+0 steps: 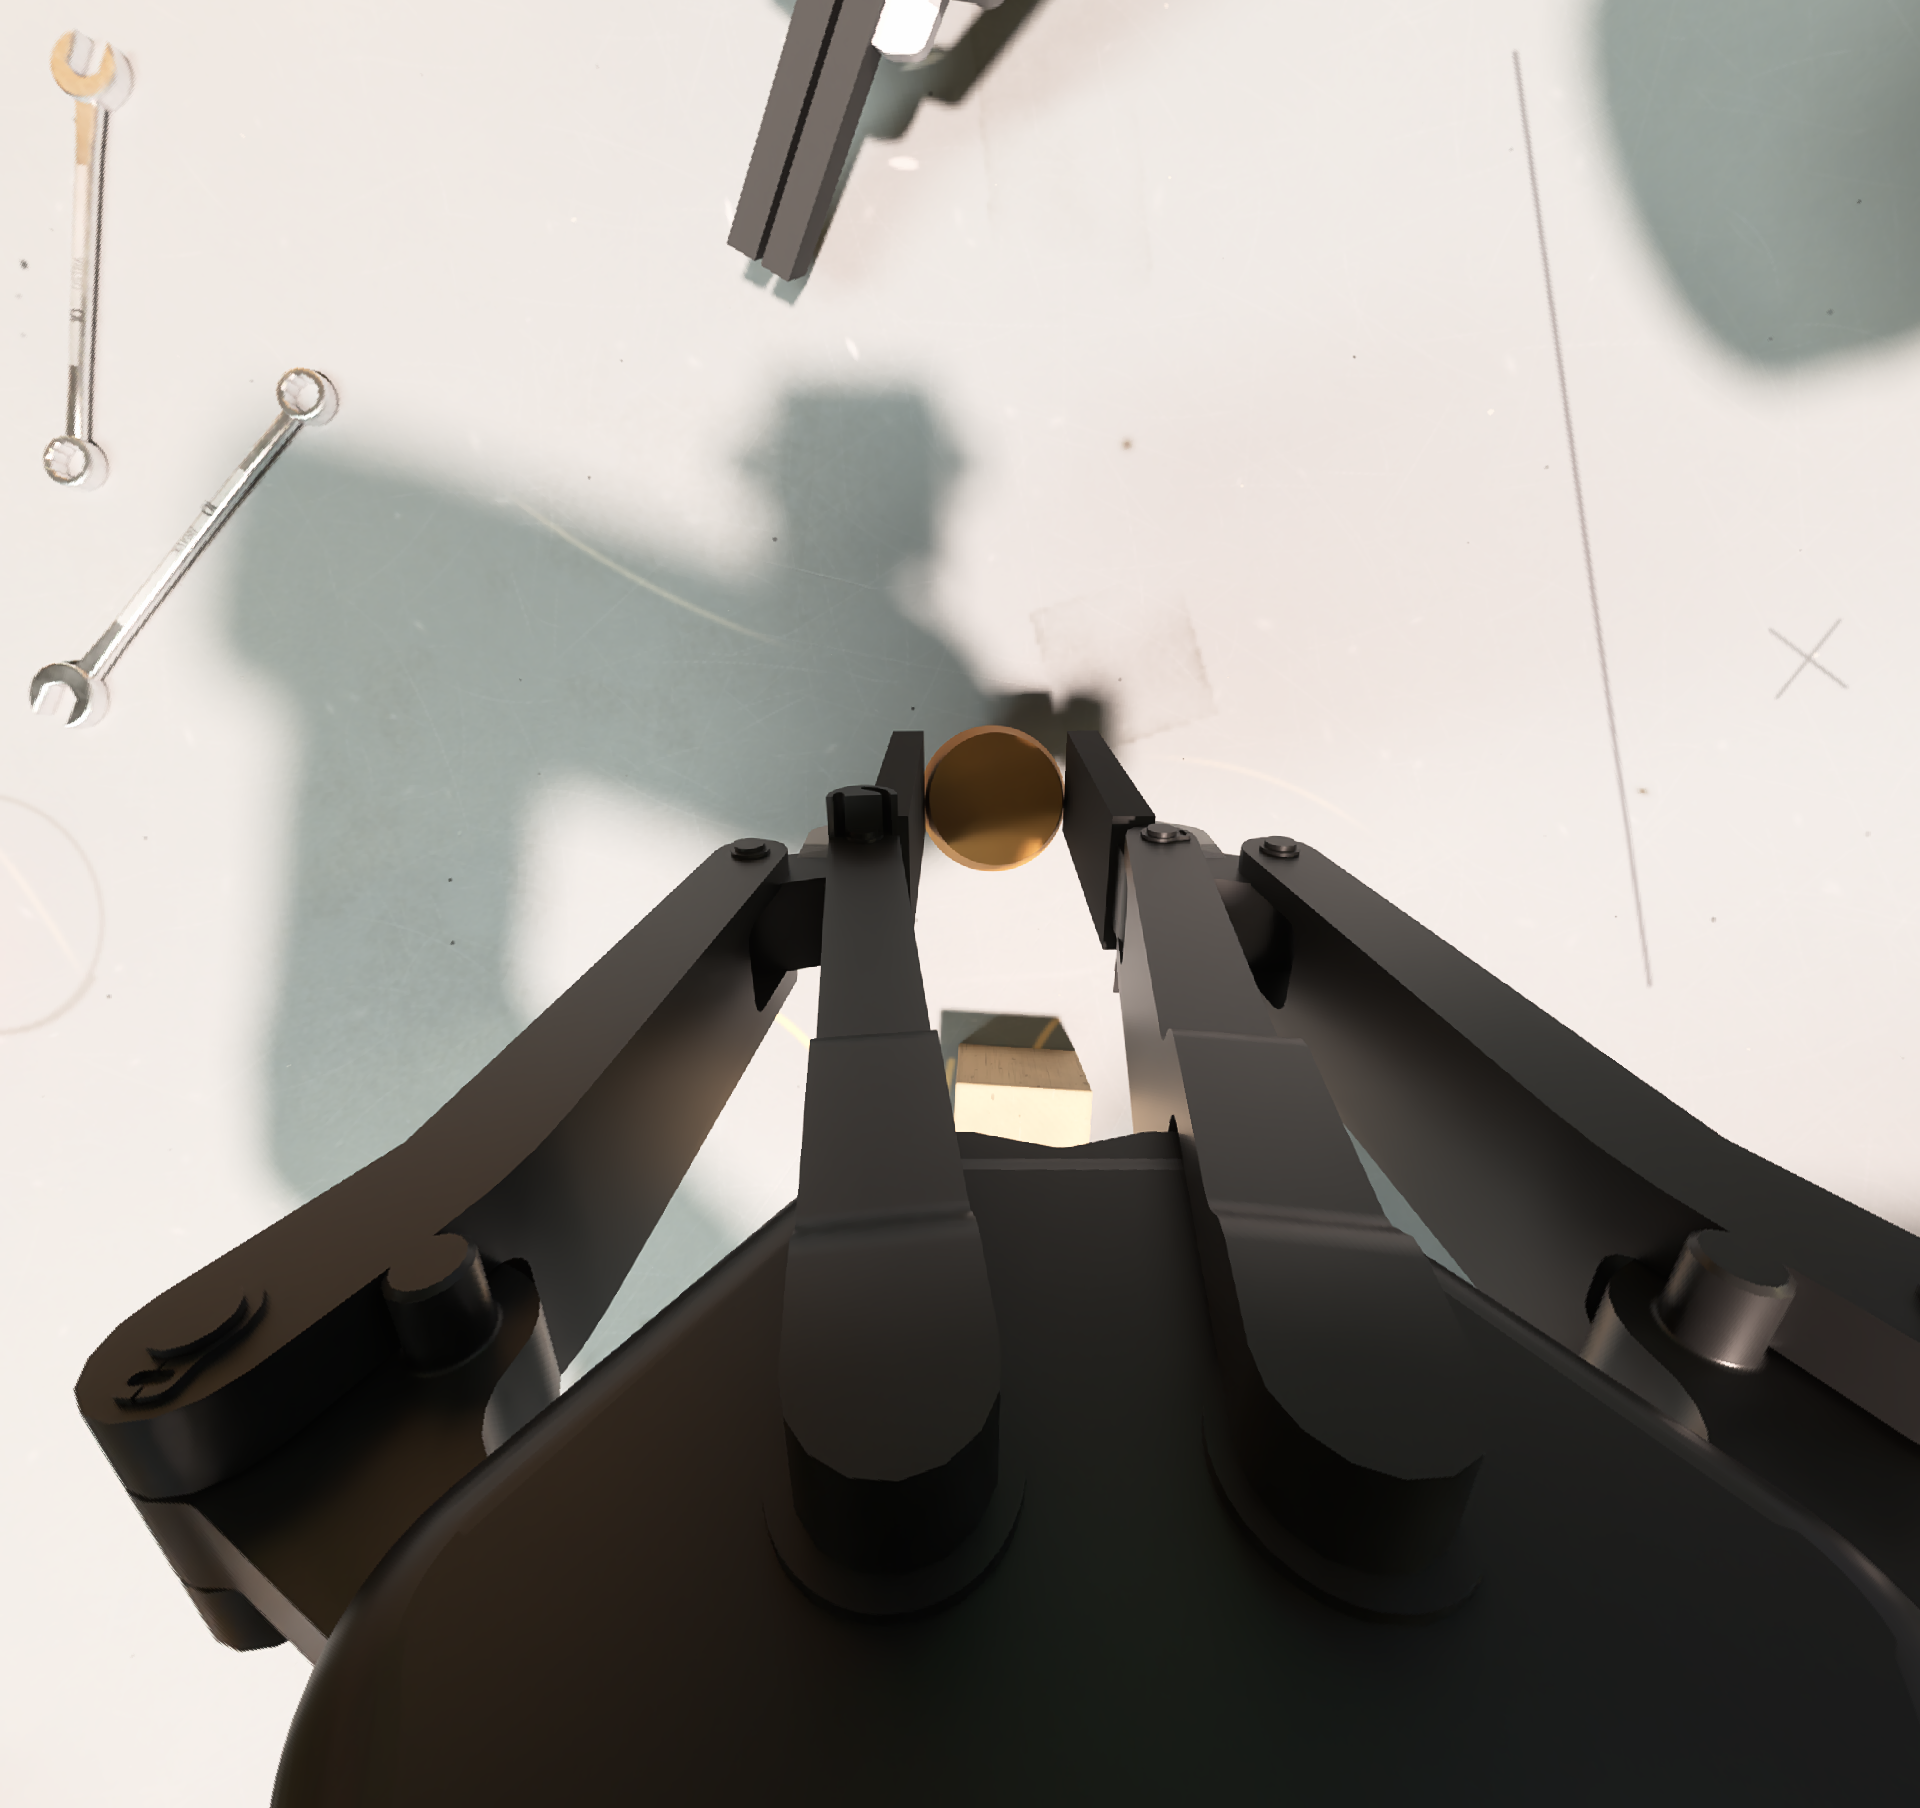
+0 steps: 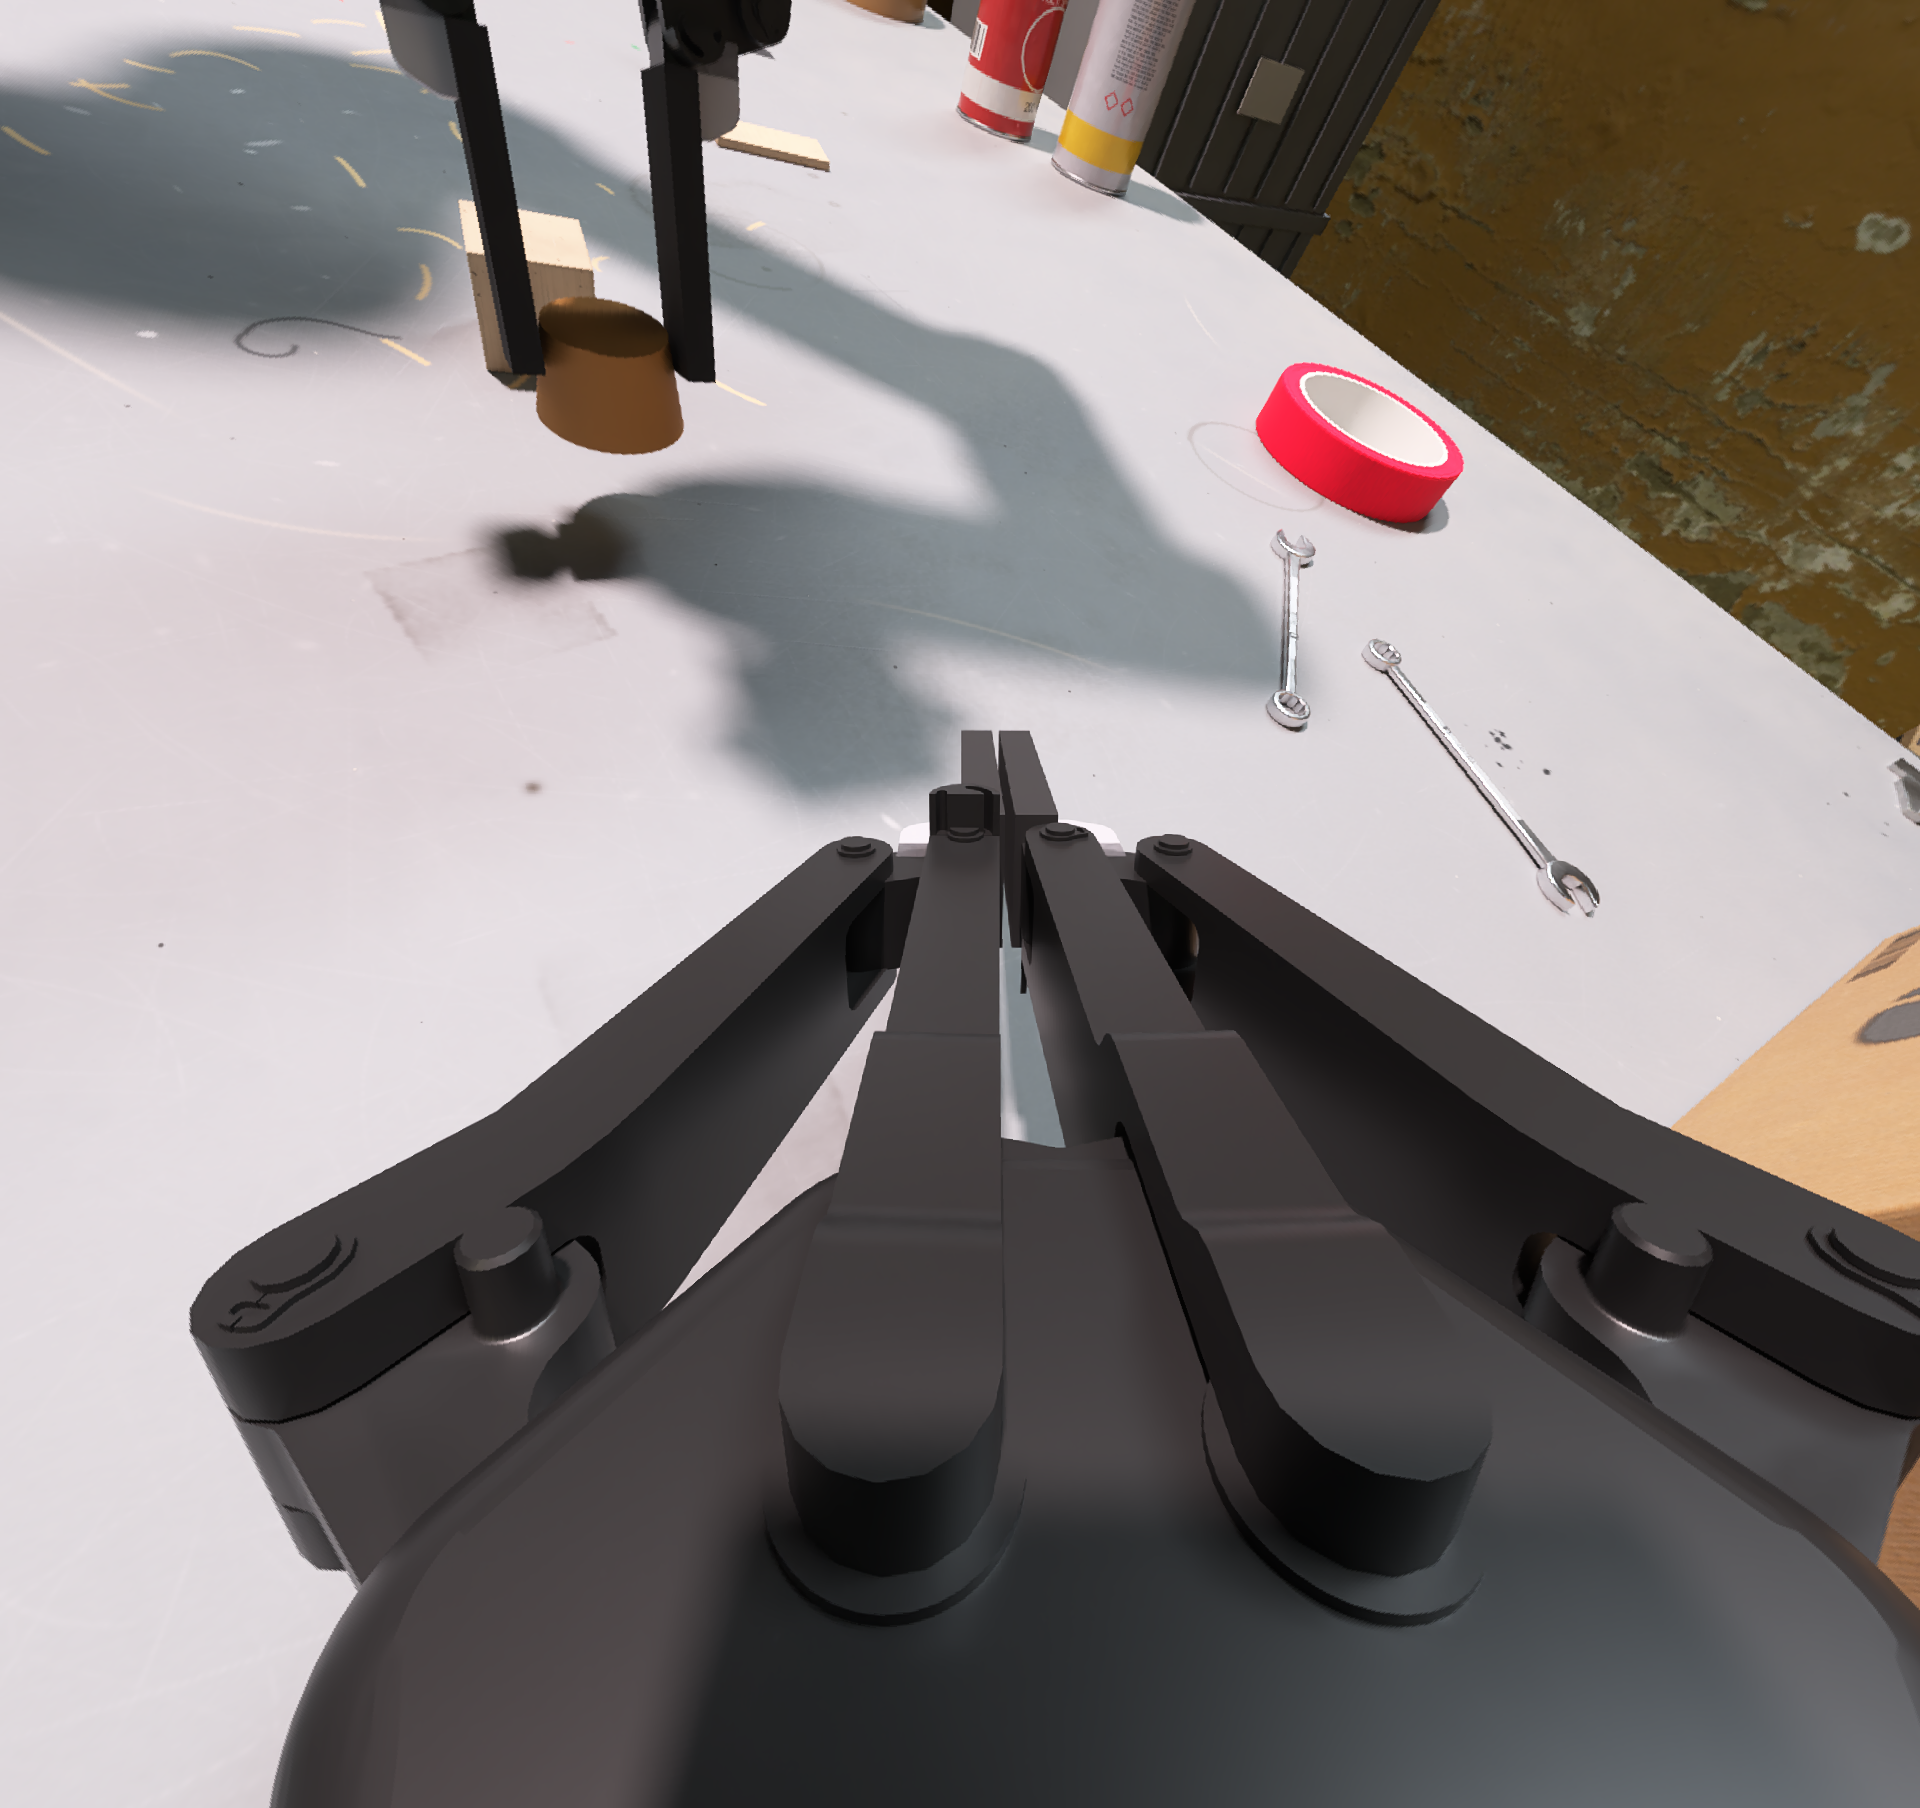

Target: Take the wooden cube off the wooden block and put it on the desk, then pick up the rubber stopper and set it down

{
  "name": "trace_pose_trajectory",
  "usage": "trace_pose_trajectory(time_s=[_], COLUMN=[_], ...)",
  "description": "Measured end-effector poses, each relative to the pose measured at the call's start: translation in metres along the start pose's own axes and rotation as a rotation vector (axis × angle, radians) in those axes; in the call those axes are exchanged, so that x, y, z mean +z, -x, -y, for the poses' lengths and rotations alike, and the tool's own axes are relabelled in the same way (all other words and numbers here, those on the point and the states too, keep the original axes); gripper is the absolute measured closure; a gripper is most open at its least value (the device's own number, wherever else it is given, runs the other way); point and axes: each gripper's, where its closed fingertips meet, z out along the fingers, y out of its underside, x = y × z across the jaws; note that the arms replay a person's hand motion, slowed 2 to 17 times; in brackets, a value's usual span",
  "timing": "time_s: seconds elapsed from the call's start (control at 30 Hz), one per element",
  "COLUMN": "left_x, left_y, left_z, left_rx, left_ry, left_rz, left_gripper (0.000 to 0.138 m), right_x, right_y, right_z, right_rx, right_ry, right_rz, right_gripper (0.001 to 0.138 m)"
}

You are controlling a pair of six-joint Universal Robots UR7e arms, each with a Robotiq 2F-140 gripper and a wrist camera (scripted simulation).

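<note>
Now the left tool [image 1: 995, 797] pinches the rubber stopper [image 1: 994, 795] above the worktop [image 1: 1351, 408]; tapered sides could slip. Right tool [image 2: 997, 771] closed, empty.

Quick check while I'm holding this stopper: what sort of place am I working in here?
Most likely a workshop bench. The scuffed, paint-flecked grey desk carries two loose wrenches, a roll of red tape and spray cans, with a dark wooden crate at the back and a peeling ochre wall behind.
</note>
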Motion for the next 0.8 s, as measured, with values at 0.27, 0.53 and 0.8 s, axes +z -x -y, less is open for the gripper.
trace_pose_trajectory(time_s=[0.27,0.53,0.8], left_x=[0.009,0.016,0.025], left_y=[0.003,0.008,0.004], left_z=[-0.002,-0.011,-0.015], left_rx=[-0.017,-0.062,-0.061], left_ry=[-0.002,0.007,0.009], left_rz=[0.009,0.019,-0.003], left_gripper=[0.102,0.102,0.102], right_x=[-0.001,-0.001,-0.001], right_y=[-0.001,-0.001,-0.001], right_z=[0.001,0.000,0.000], right_rx=[0.008,0.011,0.012], right_ry=[-0.007,-0.007,-0.005], right_rz=[0.006,0.008,0.009], right_gripper=[0.137,0.137,0.137])
